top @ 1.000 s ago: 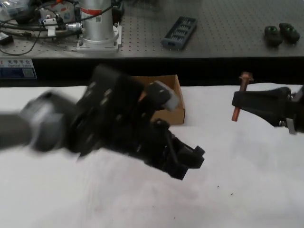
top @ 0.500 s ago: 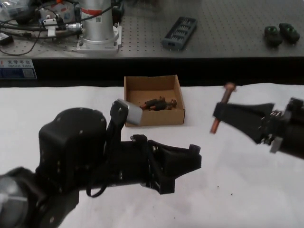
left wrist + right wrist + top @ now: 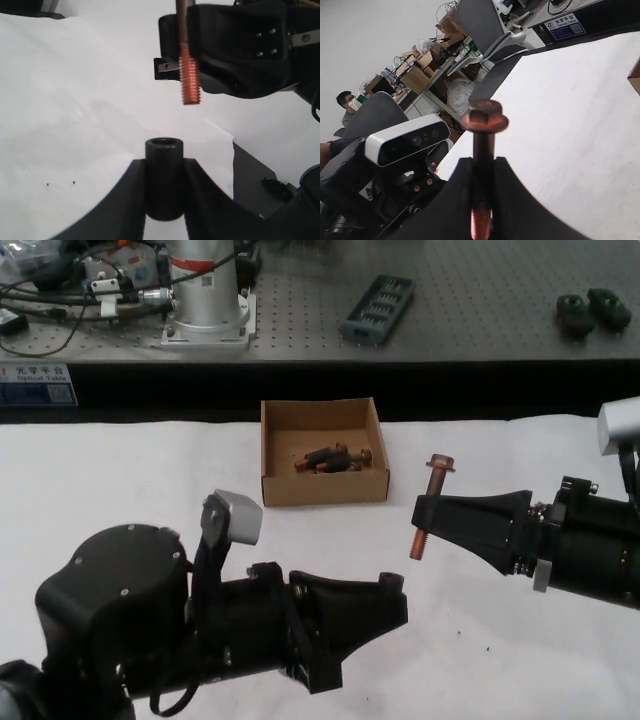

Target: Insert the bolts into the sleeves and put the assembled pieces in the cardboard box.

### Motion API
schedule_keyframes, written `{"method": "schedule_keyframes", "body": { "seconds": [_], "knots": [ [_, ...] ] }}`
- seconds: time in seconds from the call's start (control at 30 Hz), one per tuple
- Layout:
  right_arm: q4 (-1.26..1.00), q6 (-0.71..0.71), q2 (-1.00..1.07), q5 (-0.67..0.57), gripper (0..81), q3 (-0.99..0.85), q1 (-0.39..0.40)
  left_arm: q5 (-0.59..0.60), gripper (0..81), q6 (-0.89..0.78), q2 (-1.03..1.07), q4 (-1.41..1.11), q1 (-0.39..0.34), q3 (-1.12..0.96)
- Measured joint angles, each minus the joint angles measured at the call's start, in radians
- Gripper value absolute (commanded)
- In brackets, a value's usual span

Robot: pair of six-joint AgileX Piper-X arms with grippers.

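My left gripper (image 3: 165, 166) is shut on a short black sleeve (image 3: 164, 186), held upright with its bore facing up. In the high view this gripper (image 3: 392, 592) is well above the white cloth, front of centre. My right gripper (image 3: 425, 512) is shut on a copper bolt (image 3: 430, 502), head up and threaded end down. The bolt (image 3: 188, 70) hangs a little above the sleeve and slightly off to one side, not touching it. In the right wrist view the bolt (image 3: 482, 150) stands between my shut fingers (image 3: 507, 185). The cardboard box (image 3: 325, 487) behind holds assembled pieces (image 3: 335, 458).
A white cloth (image 3: 520, 660) covers the table. Behind it a perforated metal bench carries a silver post base (image 3: 205, 305), a dark ribbed block (image 3: 378, 306), cables and two black parts (image 3: 595, 310). The left arm's camera housing (image 3: 405, 139) sits well to the left of the bolt.
The left arm has swung down toward the front left, uncovering the box. The right gripper has carried the bolt left and lower, toward the left gripper's tip.
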Motion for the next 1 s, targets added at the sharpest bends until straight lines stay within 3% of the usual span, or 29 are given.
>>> {"method": "schedule_keyframes", "body": {
  "seconds": [0.3,0.53,1.0],
  "knots": [
    [0.007,-0.006,0.0,0.004,4.3,0.006,0.005,0.06,0.6,-0.032,0.0,-0.085,-0.002,0.019],
    [0.009,-0.015,0.009,0.008,4.3,0.006,0.056,0.135,0.6,-0.038,0.0,-0.088,-0.002,0.019],
    [0.01,-0.023,0.009,0.013,4.3,0.006,0.069,0.096,0.6,-0.074,0.0,-0.08,-0.002,0.022]
  ]
}}
